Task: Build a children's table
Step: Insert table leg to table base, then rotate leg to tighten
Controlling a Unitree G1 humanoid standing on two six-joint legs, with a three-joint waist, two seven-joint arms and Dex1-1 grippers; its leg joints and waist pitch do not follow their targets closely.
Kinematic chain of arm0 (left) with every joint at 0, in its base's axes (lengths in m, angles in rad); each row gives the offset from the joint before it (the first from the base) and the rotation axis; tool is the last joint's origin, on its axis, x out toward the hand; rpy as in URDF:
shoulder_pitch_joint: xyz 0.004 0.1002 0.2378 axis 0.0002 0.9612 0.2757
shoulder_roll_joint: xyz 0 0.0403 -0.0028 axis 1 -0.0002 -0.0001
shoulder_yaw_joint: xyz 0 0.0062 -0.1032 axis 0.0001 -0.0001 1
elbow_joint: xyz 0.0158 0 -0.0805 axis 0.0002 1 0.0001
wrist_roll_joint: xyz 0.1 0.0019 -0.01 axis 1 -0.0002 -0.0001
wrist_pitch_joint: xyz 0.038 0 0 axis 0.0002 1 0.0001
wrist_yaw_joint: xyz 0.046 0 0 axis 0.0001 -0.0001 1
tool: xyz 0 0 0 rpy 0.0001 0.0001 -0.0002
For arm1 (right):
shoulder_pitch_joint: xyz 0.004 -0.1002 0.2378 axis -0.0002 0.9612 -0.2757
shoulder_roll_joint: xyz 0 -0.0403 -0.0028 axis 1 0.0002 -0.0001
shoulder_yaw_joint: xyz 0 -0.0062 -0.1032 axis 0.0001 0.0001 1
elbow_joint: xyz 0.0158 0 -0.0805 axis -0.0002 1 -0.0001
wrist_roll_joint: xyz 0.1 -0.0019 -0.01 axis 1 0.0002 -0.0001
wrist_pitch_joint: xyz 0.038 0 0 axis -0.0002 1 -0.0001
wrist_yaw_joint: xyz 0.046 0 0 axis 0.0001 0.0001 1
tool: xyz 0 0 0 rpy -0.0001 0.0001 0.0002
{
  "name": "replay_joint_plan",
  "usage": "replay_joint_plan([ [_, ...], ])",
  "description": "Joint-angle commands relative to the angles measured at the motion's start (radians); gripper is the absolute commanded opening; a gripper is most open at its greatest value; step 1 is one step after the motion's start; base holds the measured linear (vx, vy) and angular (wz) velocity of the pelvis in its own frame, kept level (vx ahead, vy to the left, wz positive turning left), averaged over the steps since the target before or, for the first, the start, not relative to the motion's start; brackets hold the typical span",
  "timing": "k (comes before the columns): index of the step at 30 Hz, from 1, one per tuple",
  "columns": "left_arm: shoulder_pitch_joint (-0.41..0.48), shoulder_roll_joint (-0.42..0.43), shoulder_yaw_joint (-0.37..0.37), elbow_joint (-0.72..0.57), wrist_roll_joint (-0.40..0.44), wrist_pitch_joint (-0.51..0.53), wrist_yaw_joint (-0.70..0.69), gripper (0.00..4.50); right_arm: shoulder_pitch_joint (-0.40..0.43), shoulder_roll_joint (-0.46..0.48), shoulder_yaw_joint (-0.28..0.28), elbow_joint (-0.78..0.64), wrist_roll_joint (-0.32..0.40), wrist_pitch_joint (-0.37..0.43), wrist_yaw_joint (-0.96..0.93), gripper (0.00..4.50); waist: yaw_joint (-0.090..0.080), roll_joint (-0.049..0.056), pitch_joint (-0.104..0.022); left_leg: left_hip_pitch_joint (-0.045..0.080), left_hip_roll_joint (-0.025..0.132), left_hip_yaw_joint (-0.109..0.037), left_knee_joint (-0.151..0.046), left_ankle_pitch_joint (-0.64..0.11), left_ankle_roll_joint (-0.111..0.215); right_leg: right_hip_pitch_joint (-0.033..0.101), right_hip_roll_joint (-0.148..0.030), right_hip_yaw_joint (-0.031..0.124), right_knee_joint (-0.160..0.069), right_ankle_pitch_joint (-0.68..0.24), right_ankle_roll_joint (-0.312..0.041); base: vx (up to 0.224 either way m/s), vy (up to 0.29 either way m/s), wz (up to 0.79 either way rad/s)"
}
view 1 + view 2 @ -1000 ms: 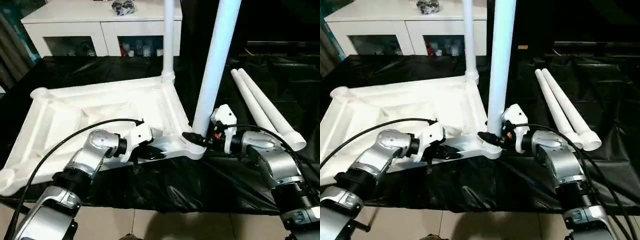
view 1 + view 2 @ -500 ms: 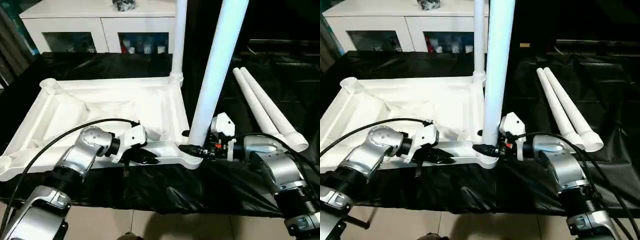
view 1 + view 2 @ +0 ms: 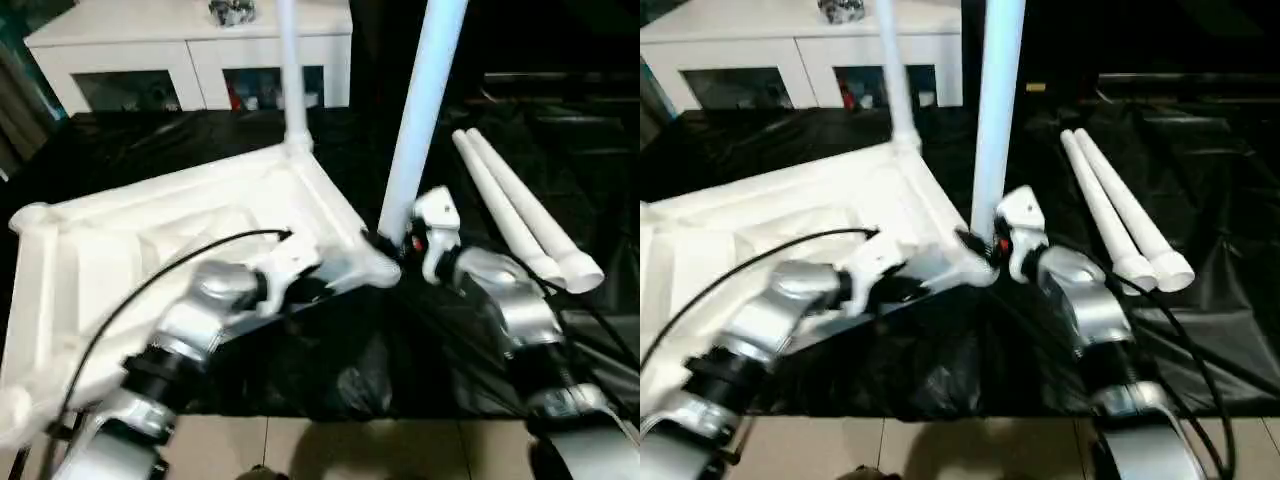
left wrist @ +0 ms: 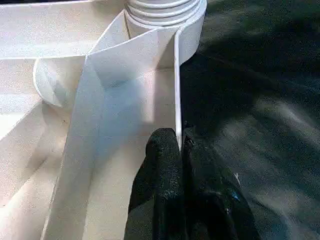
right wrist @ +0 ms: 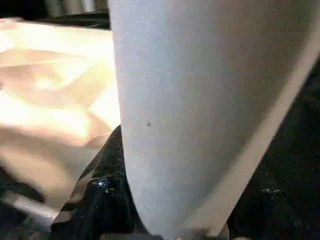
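Note:
The children's table top (image 3: pixel 150 240) lies underside up on the black cloth, turned at an angle. One white leg (image 3: pixel 288 70) stands in its far corner socket. A second leg (image 3: pixel 425 100) stands upright at the near right corner socket (image 3: pixel 378 265). My right gripper (image 3: pixel 388 243) is shut on this leg's base, and a black finger (image 5: pixel 100 190) shows beside the white tube (image 5: pixel 200 110). My left gripper (image 3: pixel 322 283) is shut on the top's thin near rim (image 4: pixel 176 100), close to that socket, with its fingers (image 4: pixel 165 165) on either side of the rim.
Two loose white legs (image 3: pixel 520 210) lie side by side on the black-draped table (image 3: pixel 560 130) at the right. A white cabinet (image 3: pixel 190 50) with glass doors stands behind. The cloth's front edge hangs over a tiled floor (image 3: pixel 320 450).
The table top has swung round: its near right corner with the held leg has moved away from me and the far leg has shifted left. Both grips are unchanged.

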State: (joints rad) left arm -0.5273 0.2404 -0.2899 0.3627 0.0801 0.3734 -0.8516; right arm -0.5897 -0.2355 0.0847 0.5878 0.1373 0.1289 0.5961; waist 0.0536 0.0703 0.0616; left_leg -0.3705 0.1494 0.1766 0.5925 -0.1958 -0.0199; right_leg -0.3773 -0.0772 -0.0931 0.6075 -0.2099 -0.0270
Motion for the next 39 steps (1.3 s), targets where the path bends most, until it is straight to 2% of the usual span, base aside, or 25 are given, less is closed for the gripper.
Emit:
replay_joint_plan([
  [1, -0.014, -0.053, -0.006, -0.090, 0.009, 0.016, 0.065, 0.00, 0.033, 0.039, -0.001, 0.165, -0.037, 0.093, -0.097, 1.91, 0.005, -0.008, -0.059, 0.000, 0.091, -0.042, -0.082, -0.215, 0.025, 0.041, -0.104, 0.073, -0.080, -0.155, -0.241, 0.000, 0.000, 0.00],
  [2, -0.014, -0.068, -0.013, -0.093, 0.013, 0.018, 0.079, 0.00, 0.027, 0.049, -0.007, 0.179, -0.036, 0.093, -0.115, 1.91, 0.006, -0.003, -0.062, 0.000, 0.093, -0.041, -0.080, -0.174, 0.042, 0.040, -0.103, 0.071, -0.074, -0.090, -0.255, 0.000, 0.000, 0.00],
  [3, -0.015, -0.076, -0.018, -0.089, 0.016, 0.018, 0.088, 0.00, 0.025, 0.053, -0.008, 0.185, -0.037, 0.091, -0.122, 1.91, 0.006, -0.006, -0.064, -0.002, 0.090, -0.038, -0.075, -0.156, 0.058, 0.042, -0.102, 0.069, -0.071, -0.058, -0.264, 0.000, 0.000, 0.00],
  [4, -0.024, -0.074, -0.028, -0.071, 0.029, -0.002, 0.098, 0.00, 0.026, 0.057, -0.003, 0.183, -0.040, 0.090, -0.123, 1.91, 0.010, -0.005, -0.061, -0.002, 0.089, -0.038, -0.074, -0.160, 0.069, 0.041, -0.102, 0.067, -0.074, -0.069, -0.263, 0.000, 0.000, 0.00],
  [7, -0.032, -0.068, -0.035, -0.060, 0.041, -0.001, 0.114, 0.00, 0.028, 0.059, 0.010, 0.176, -0.051, 0.085, -0.119, 1.91, 0.012, -0.005, -0.057, 0.000, 0.090, -0.039, -0.079, -0.208, 0.062, 0.040, -0.103, 0.066, -0.082, -0.151, -0.245, 0.000, 0.000, 0.00],
  [9, -0.035, -0.065, -0.033, -0.062, 0.047, 0.010, 0.121, 0.00, 0.029, 0.063, 0.011, 0.172, -0.052, 0.083, -0.117, 1.91, 0.012, -0.002, -0.053, 0.004, 0.092, -0.041, -0.083, -0.256, 0.040, 0.037, -0.102, 0.067, -0.088, -0.222, -0.225, 0.000, 0.000, 0.00],
  [10, -0.037, -0.061, -0.032, -0.061, 0.050, 0.013, 0.121, 0.00, 0.030, 0.065, 0.012, 0.169, -0.052, 0.081, -0.115, 1.91, 0.011, -0.004, -0.054, 0.006, 0.093, -0.042, -0.085, -0.265, 0.032, 0.037, -0.102, 0.068, -0.089, -0.231, -0.218, 0.000, 0.000, 0.00],
  [15, -0.033, -0.052, -0.033, -0.062, 0.058, 0.016, 0.126, 0.00, 0.022, 0.076, 0.009, 0.181, -0.054, 0.066, -0.111, 1.91, 0.010, -0.003, -0.054, 0.005, 0.091, -0.042, -0.085, -0.263, 0.029, 0.036, -0.103, 0.069, -0.087, -0.213, -0.220, 0.000, 0.000, 0.00],
  [16, -0.031, -0.050, -0.035, -0.063, 0.060, 0.014, 0.126, 0.00, 0.022, 0.077, 0.008, 0.180, -0.054, 0.064, -0.109, 1.91, 0.010, -0.007, -0.053, 0.004, 0.091, -0.042, -0.085, -0.261, 0.031, 0.037, -0.104, 0.069, -0.087, -0.219, -0.219, 0.000, 0.000, 0.00],
  [21, -0.028, -0.043, -0.038, -0.063, 0.058, 0.008, 0.130, 0.00, 0.026, 0.077, 0.013, 0.168, -0.062, 0.053, -0.094, 1.91, 0.009, -0.007, -0.054, 0.003, 0.091, -0.041, -0.084, -0.256, 0.033, 0.036, -0.102, 0.069, -0.087, -0.213, -0.218, 0.000, 0.000, 0.00],
  [23, -0.025, -0.038, -0.039, -0.063, 0.056, 0.002, 0.125, 0.00, 0.028, 0.079, 0.014, 0.162, -0.066, 0.043, -0.094, 1.91, 0.009, -0.013, -0.054, 0.002, 0.091, -0.040, -0.083, -0.240, 0.040, 0.036, -0.103, 0.070, -0.087, -0.207, -0.220, 0.000, 0.000, 0.00],
  [24, -0.024, -0.036, -0.038, -0.064, 0.053, -0.001, 0.121, 0.00, 0.028, 0.080, 0.010, 0.161, -0.059, 0.032, -0.083, 1.91, 0.010, -0.010, -0.055, 0.002, 0.091, -0.040, -0.083, -0.237, 0.042, 0.036, -0.104, 0.070, -0.086, -0.208, -0.220, 0.000, 0.000, 0.00],
  [26, -0.024, -0.035, -0.038, -0.065, 0.053, -0.002, 0.121, 0.00, 0.028, 0.080, 0.009, 0.162, -0.058, 0.028, -0.080, 1.91, 0.009, -0.010, -0.056, 0.002, 0.092, -0.040, -0.082, -0.234, 0.043, 0.036, -0.103, 0.069, -0.085, -0.198, -0.221, 0.000, 0.000, 0.00],
  [27, -0.024, -0.034, -0.037, -0.063, 0.052, -0.010, 0.118, 0.00, 0.026, 0.081, 0.002, 0.158, -0.046, 0.029, -0.066, 2.26, 0.009, -0.010, -0.055, 0.002, 0.091, -0.040, -0.082, -0.231, 0.045, 0.036, -0.103, 0.069, -0.085, -0.191, -0.223, 0.000, 0.000, 0.00],
  [29, -0.025, -0.030, -0.037, -0.058, 0.050, -0.028, 0.111, 0.00, 0.024, 0.081, -0.004, 0.148, -0.035, 0.023, -0.050, 2.26, 0.009, -0.009, -0.055, 0.001, 0.091, -0.040, -0.082, -0.227, 0.048, 0.037, -0.103, 0.069, -0.083, -0.182, -0.226, 0.000, 0.000, 0.00],
  [30, -0.025, -0.029, -0.037, -0.058, 0.050, -0.028, 0.111, 0.00, 0.024, 0.081, -0.004, 0.148, -0.035, 0.023, -0.050, 2.63, 0.009, -0.009, -0.055, 0.001, 0.091, -0.040, -0.082, -0.227, 0.051, 0.037, -0.102, 0.069, -0.083, -0.177, -0.226, 0.000, 0.000, 0.00],
  [33, -0.026, -0.018, -0.037, -0.054, 0.044, -0.049, 0.092, 0.00, 0.028, 0.075, -0.005, 0.118, -0.020, 0.007, -0.009, 2.74, 0.011, -0.008, -0.056, 0.000, 0.090, -0.039, -0.080, -0.223, 0.054, 0.039, -0.104, 0.069, -0.084, -0.172, -0.229, 0.000, 0.000, 0.00],
  [34, -0.027, -0.012, -0.037, -0.051, 0.039, -0.060, 0.082, 0.00, 0.031, 0.070, -0.004, 0.106, -0.015, 0.004, 0.008, 3.03, 0.011, -0.008, -0.057, -0.001, 0.091, -0.040, -0.080, -0.213, 0.058, 0.039, -0.102, 0.068, -0.081, -0.153, -0.230, 0.000, 0.000, 0.00],
  [37, -0.028, -0.009, -0.038, -0.050, 0.035, -0.071, 0.076, 0.00, 0.034, 0.067, -0.005, 0.101, -0.014, 0.002, 0.017, 3.15, 0.011, -0.006, -0.058, 0.000, 0.093, -0.040, -0.079, -0.199, 0.065, 0.039, -0.102, 0.067, -0.077, -0.123, -0.241, 0.000, 0.000, 0.00],
  [38, -0.027, -0.001, -0.038, -0.048, 0.023, -0.105, 0.052, 0.00, 0.039, 0.058, -0.001, 0.088, -0.013, -0.001, 0.039, 3.34, 0.013, -0.002, -0.059, -0.001, 0.091, -0.040, -0.077, -0.191, 0.069, 0.040, -0.103, 0.067, -0.077, -0.113, -0.243, 0.000, 0.000, 0.00],
  [39, -0.027, 0.004, -0.038, -0.047, 0.015, -0.128, 0.035, 0.00, 0.043, 0.052, 0.001, 0.080, -0.013, -0.003, 0.054, 3.34, 0.013, -0.004, -0.061, 0.000, 0.091, -0.039, -0.076, -0.186, 0.070, 0.039, -0.101, 0.067, -0.076, -0.104, -0.243, 0.000, 0.000, 0.00],
])
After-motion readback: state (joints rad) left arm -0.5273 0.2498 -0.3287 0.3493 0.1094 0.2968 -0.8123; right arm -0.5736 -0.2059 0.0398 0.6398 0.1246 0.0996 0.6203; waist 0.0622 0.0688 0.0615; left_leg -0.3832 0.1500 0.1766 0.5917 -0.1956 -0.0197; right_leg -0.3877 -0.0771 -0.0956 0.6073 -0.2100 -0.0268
